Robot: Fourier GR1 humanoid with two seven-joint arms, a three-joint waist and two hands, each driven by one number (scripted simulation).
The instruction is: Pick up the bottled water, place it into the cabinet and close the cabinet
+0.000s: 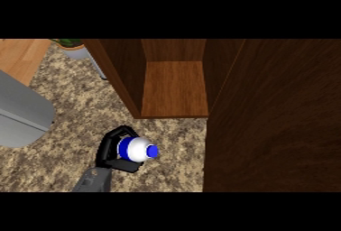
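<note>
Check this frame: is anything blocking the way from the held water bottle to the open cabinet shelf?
Nothing visible does. The hand holds the bottled water over the counter, just in front of the cabinet shelf. The open door stands to the right of that path, not across it.

A speckled beige-and-brown granite counter top (pixel 60 149) spreads across the lower left, and a pale wooden surface (pixel 23 56) shows in the upper left corner beyond it. At the left edge sits a rounded grey metal appliance (pixel 20 117), while up top a grey pot of green leaves (pixel 75 47) peeks in.
</note>
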